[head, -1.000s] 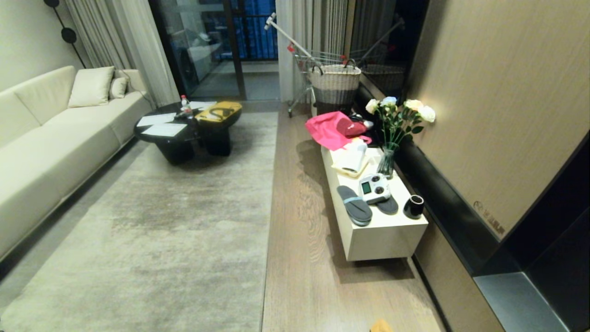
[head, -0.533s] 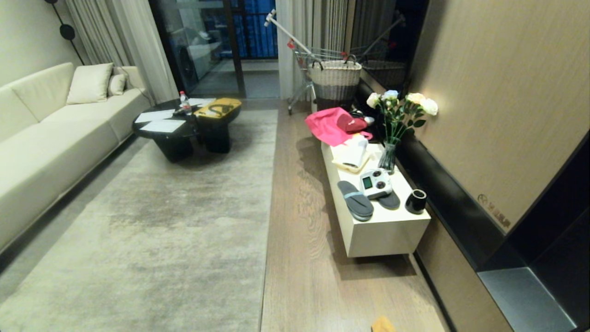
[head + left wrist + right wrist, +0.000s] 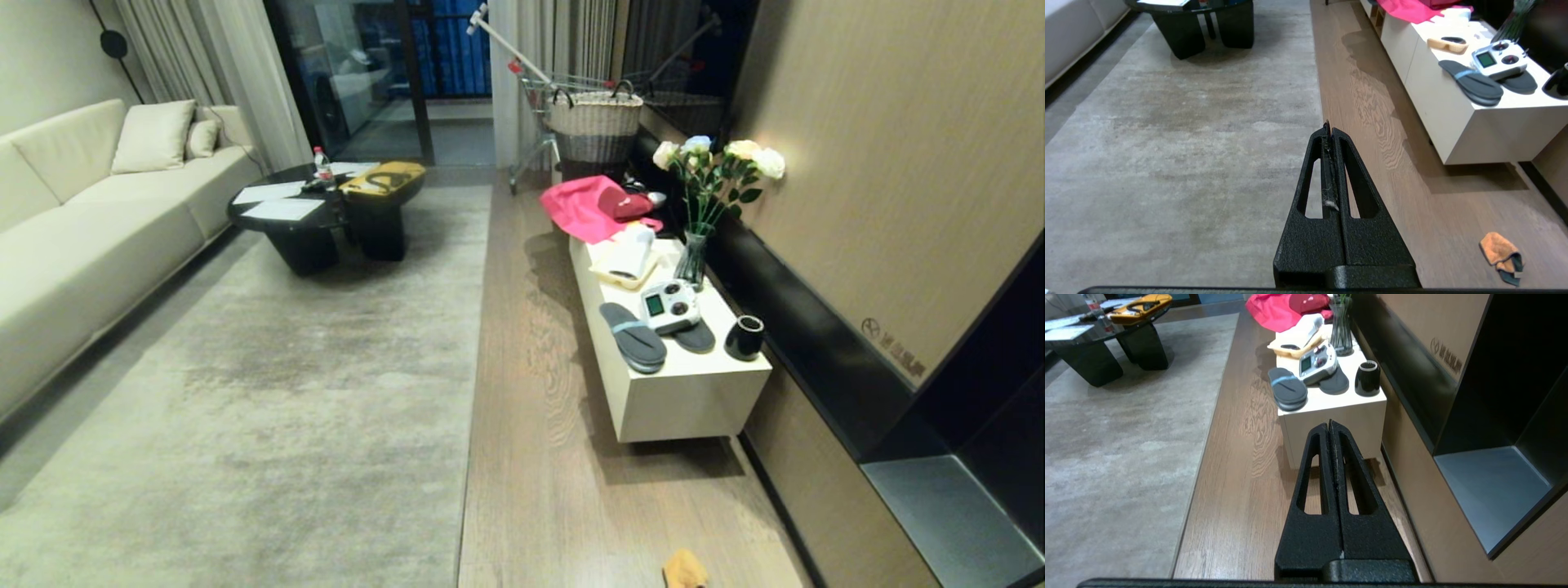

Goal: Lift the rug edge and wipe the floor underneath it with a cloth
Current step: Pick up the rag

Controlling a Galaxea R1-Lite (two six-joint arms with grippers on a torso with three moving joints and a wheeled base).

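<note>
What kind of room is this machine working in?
Most likely a home living room: a long cream sofa along one wall, a large grey-beige rug over wood-plank floor, and a low black coffee table.

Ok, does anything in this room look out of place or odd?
Yes. A pair of slippers lies on top of the white cabinet, beside a remote controller, rather than on the floor. A crumpled cloth lies loose on the floor. The rug edge lies flat.

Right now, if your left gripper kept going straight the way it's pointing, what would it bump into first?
Probably the rug edge. The shut left gripper points forward and down, tips lined up just where rug meets bare floor, though depth is hard to judge.
</note>
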